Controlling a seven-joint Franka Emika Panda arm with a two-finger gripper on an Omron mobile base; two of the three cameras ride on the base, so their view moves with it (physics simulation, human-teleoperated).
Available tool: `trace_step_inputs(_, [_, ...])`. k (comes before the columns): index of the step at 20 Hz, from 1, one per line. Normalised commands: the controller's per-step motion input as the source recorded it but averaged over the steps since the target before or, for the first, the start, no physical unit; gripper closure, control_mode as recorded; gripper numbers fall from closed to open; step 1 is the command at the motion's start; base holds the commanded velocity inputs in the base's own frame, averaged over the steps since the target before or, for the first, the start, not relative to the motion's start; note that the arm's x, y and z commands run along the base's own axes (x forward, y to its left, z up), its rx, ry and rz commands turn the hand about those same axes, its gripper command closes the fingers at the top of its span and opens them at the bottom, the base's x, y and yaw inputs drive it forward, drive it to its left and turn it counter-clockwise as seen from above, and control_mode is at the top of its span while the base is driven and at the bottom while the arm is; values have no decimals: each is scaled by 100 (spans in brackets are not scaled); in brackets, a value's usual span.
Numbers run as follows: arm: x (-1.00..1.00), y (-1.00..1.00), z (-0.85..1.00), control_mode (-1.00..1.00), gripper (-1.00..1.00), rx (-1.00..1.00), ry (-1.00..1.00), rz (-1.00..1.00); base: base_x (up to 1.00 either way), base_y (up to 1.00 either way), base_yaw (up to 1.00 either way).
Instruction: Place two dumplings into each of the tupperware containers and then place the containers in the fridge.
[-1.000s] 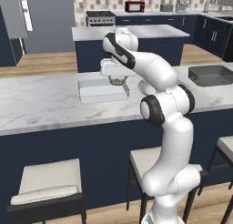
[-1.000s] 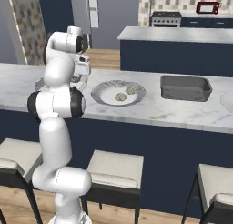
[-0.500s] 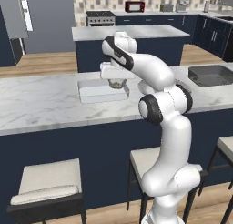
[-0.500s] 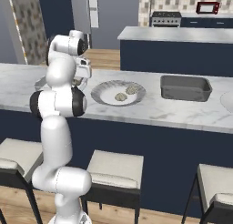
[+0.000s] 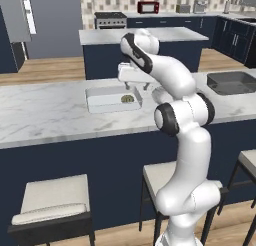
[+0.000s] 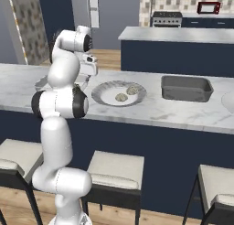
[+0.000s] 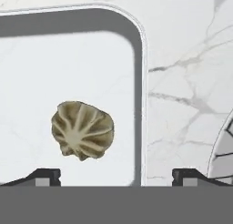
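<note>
We find no text, label, brand, number or sign that we can read in any of the three views; the appliances at the back of the kitchen are too small and blurred for us to make out any markings.

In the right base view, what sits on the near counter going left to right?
Robot arm with gripper → round plate → first dumpling → second dumpling → dark tupperware container.
</note>
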Motion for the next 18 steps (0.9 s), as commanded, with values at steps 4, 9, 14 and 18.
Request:
trace_step_inputs(4, [-11, -100, 0, -100, -100, 1, 7, -28, 0, 0, 0])
trace_step_inputs(9, [-17, -100, -1, -100, -100, -1, 2, -32, 0, 0, 0])
trace_step_inputs(14, [-39, -100, -28, -100, -100, -19, -16, -24, 0, 0, 0])
trace_step_inputs(18, [-54, -71, -23, -100, -100, -12, -26, -4, 0, 0, 0])
